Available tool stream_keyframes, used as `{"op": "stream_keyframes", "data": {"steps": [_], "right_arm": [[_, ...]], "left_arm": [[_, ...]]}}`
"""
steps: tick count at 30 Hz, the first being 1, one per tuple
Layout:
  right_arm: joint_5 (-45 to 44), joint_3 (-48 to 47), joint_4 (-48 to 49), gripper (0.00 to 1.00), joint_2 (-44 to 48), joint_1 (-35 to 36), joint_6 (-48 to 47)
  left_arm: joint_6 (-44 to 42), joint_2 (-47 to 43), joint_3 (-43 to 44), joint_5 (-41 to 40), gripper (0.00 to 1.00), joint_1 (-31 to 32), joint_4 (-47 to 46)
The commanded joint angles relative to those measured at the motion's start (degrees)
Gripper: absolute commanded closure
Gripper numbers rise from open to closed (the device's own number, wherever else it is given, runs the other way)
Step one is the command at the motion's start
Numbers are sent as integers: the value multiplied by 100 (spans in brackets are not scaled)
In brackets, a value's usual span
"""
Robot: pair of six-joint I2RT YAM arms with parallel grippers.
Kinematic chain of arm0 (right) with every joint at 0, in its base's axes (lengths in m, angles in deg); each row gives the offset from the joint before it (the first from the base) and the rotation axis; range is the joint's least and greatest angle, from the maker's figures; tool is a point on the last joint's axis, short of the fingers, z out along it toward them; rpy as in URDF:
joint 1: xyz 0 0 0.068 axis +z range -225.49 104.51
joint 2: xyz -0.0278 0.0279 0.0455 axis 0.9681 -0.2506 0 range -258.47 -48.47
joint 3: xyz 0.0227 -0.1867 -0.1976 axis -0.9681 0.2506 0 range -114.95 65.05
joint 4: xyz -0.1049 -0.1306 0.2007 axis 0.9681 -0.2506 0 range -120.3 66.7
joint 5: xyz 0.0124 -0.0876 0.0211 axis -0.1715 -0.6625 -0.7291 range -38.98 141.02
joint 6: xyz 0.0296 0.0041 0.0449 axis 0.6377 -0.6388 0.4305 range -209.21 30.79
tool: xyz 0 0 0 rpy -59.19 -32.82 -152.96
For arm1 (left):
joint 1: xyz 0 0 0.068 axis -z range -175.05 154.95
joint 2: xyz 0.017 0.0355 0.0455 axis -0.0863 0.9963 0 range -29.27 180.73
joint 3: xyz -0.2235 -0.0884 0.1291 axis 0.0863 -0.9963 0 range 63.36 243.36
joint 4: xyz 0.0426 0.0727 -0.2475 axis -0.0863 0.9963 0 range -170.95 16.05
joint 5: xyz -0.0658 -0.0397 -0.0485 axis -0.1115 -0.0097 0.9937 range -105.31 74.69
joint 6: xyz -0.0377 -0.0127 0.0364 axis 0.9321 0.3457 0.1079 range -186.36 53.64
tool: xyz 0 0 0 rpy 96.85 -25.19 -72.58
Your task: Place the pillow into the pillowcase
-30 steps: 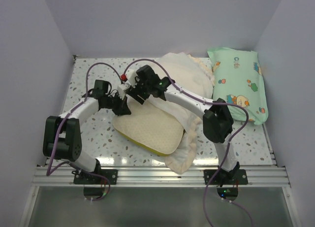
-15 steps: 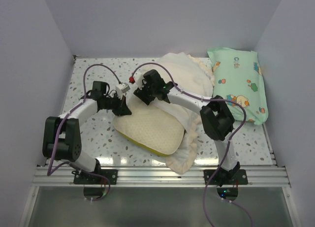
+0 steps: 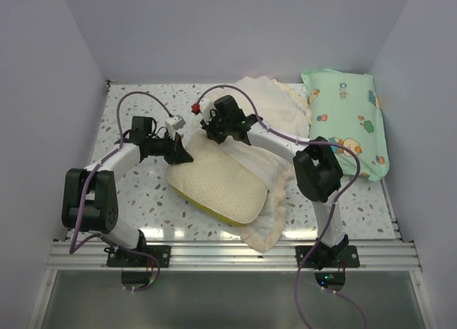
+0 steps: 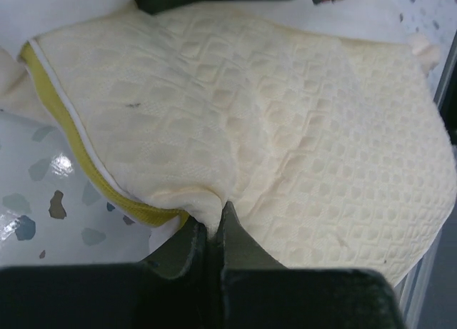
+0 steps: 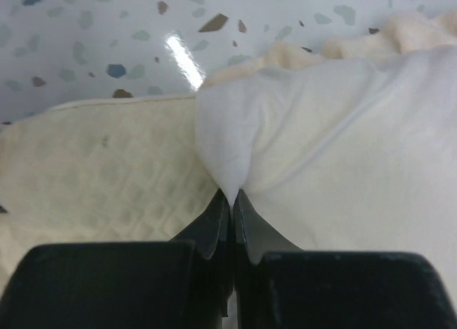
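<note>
Status: both arms are on fabric, and the pillow isn't in yet.

- Left end effector (image 4: 214, 215): jaws fully closed, pinching a small tuck of the pillow (image 3: 218, 183) cover, just inside the yellow edge near its far-left corner.
- Right end effector (image 5: 232, 197): jaws fully closed on a peaked fold of the pillowcase (image 3: 275, 115), on the pale cream side, right where it meets the pillow's far edge.
- Pillow lies on the desk (image 3: 136, 193), centre-left, with its far-left end held up. Its right and near sides lie on the pillowcase, whose ruffled trim shows along them. I read it as resting on top, not inserted.
- Pillowcase is bunched from far centre round to the near edge. The mint-green pillow (image 3: 350, 122) sits just beside it on the right and isn't involved.

Risks from here:
1. Can't tell from the wrist view whether the right pinch has one layer or both. If both, lifting won't open a mouth and the pillow just rides over the case.
2. Both grips are thin tucks of limp cloth. Any sideways pull could strip the fabric out, the pillow cover first.
3. The pillow's weight pins the case underneath, so lifting the case edge may drag the pillow or bunch the case further.
4. The wrists are near each other over the pillow's far edge. The cables loop overhead, so a crossing move could snag or collide.
</note>
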State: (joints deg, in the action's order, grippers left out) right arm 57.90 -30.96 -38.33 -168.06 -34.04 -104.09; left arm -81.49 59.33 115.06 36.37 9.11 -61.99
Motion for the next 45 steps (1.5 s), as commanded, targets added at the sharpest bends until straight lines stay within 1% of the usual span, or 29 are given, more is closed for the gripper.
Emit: {"op": "stream_keyframes", "data": {"steps": [1, 2, 3, 5, 6, 7, 8, 9, 10, 12, 14, 16, 17, 18, 19, 20, 21, 22, 23, 26, 28, 29, 30, 34, 37, 38, 40, 43, 45], "right_arm": [[1516, -217, 78, 100, 549, -6, 721], [1928, -199, 122, 100, 647, 3, 1166], [2628, -199, 184, 100, 700, 29, 1423], [3203, -217, 403, 100, 823, 100, 2238], [3554, -278, 448, 100, 858, 178, 2469], [3801, -252, 570, 100, 919, 205, 2750], [3926, -191, 1032, 100, 1146, 232, 3362], [4014, -103, 1333, 100, 1322, 258, 3673], [4311, -163, 1692, 100, 1437, 258, 3980], [4436, -601, 1687, 100, 1623, 162, 4588], [4445, -612, 1522, 100, 1763, 118, 4443], [4542, -254, 803, 100, 1851, 196, 4073], [4829, 87, 921, 100, 2008, 223, 4167], [4850, 761, 1027, 100, 2158, 310, 4185], [4702, 1003, 819, 100, 2290, 354, 4038], [4178, 1153, 530, 100, 2387, 398, 3401], [3895, 1328, 257, 100, 2457, 425, 3073], [3665, 1400, -207, 100, 2458, 416, 2765], [3098, 1453, -342, 100, 2475, 416, 2153], [2522, 1673, -676, 100, 2458, 434, 1621], [2398, 1498, -1096, 59, 2284, 451, 1514], [2328, 1436, -1195, 41, 2239, 460, 1514], [2179, 1366, -1265, 3, 2204, 495, 1514], [1643, 1129, -1748, 1, 1993, 714, 1373], [688, 1119, -1654, 1, 1896, 1127, 1216], [458, 1215, -1566, 2, 1887, 1354, 1171], [-234, 1268, -1355, 1, 1826, 1602, 1049], [-826, 1242, -1205, 1, 1562, 1918, 952], [-1695, 1260, -995, 1, 1290, 2138, 829]], "left_arm": [[1325, -18, -54, 1298, 100, -12, -1628], [1808, -53, -168, 1431, 100, -12, -2189], [2883, -140, -300, 1511, 100, 5, -3448], [4056, -220, -757, 1608, 100, 32, -4938], [5080, -237, -854, 1582, 100, 49, -6251], [5561, -238, -968, 1478, 100, 49, -6838], [6018, -246, -995, 1433, 100, 23, -7366], [6797, -264, -1004, 1398, 100, 23, -8303], [7005, -281, -961, 1284, 100, 23, -8590], [6894, -508, -899, 1047, 100, -12, -8139], [6709, -641, -969, 564, 100, -3, -7778], [6743, -642, -1048, 135, 100, 14, -7522], [6760, -598, -1048, -34, 100, 23, -7156], [6761, -502, -1092, -218, 100, 23, -6995], [6700, -458, -1101, -550, 100, 14, -6741], [6630, -431, -1101, -728, 100, 14, -6460], [6411, -335, -1049, -877, 100, 6, -5918], [6340, -256, -1013, -1001, 100, -12, -5678], [6321, -73, -987, -1011, 100, -29, -5484], [6383, 244, -960, -1116, 100, -39, -5176], [6392, 368, -934, -1256, 100, -30, -5130], [6374, 438, -925, -1335, 100, -30, -5052], [6322, 465, -873, -1380, 100, -21, -5034], [6075, 597, -583, -1564, 100, 23, -4577], [6057, 615, -538, -1504, 99, 32, -4462], [6110, 606, -547, -1477, 95, 23, -4462], [6180, 615, -565, -1354, 92, 23, -4523], [6251, 580, -556, -1292, 86, 32, -4603], [6268, 562, -556, -1187, 84, 32, -4586]]}}
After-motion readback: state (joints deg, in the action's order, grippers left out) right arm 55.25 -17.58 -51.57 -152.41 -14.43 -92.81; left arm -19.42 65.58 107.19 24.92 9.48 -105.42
